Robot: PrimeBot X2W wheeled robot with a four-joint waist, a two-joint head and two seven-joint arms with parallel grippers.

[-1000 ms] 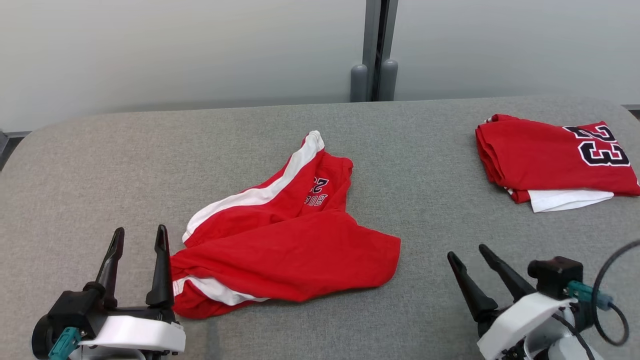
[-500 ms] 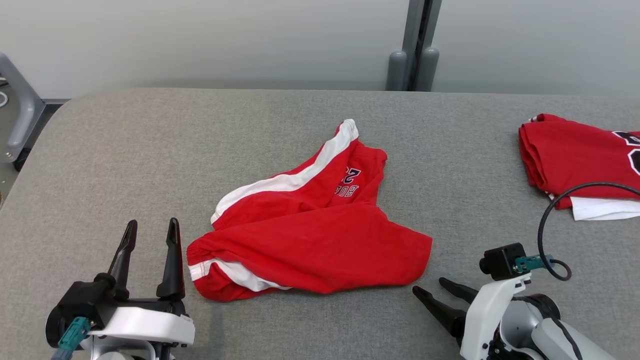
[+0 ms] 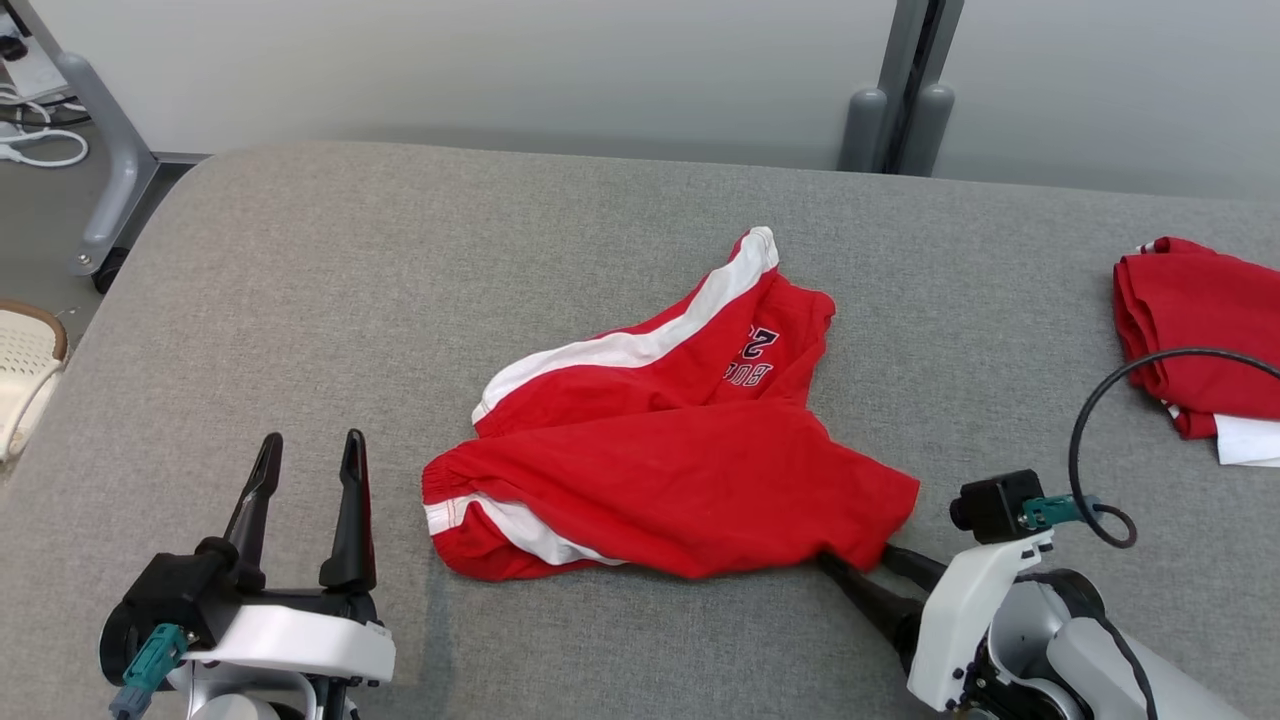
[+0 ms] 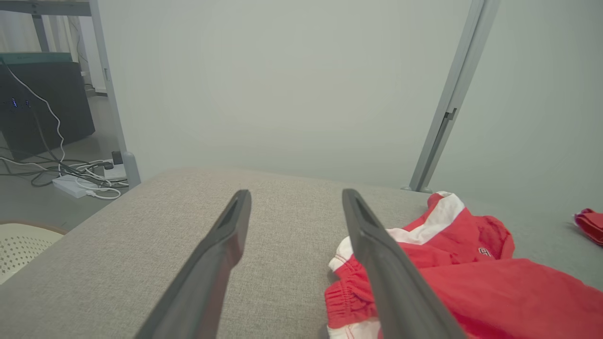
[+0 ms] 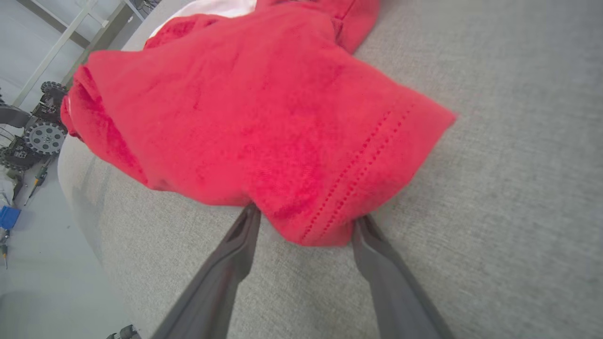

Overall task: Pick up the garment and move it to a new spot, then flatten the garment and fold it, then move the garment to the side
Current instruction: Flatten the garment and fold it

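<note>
The garment [image 3: 680,470] is a pair of red shorts with white side stripes, lying crumpled in the middle of the grey table [image 3: 300,300]. My right gripper [image 3: 858,558] lies low at its lower right corner, open, and the hem drapes over both fingertips. In the right wrist view the red garment [image 5: 264,108] covers the tips of the spread fingers [image 5: 231,263] of the right gripper [image 5: 304,214]. My left gripper [image 3: 312,440] stands open just left of the elastic waistband, apart from it. The left wrist view shows the garment [image 4: 471,282] to the right of the left gripper [image 4: 296,193].
A folded red jersey [image 3: 1190,320] lies at the table's right edge, behind a black cable loop [image 3: 1085,440] from my right wrist. Off the table's left edge stand a metal frame leg [image 3: 105,190] and a white perforated basket [image 3: 25,370]. A grey wall post [image 3: 905,110] rises behind.
The head camera has turned left, shifting the whole picture right. My right gripper has dropped low and slid left until its tips reached under the garment's hem. The left gripper has moved slightly left.
</note>
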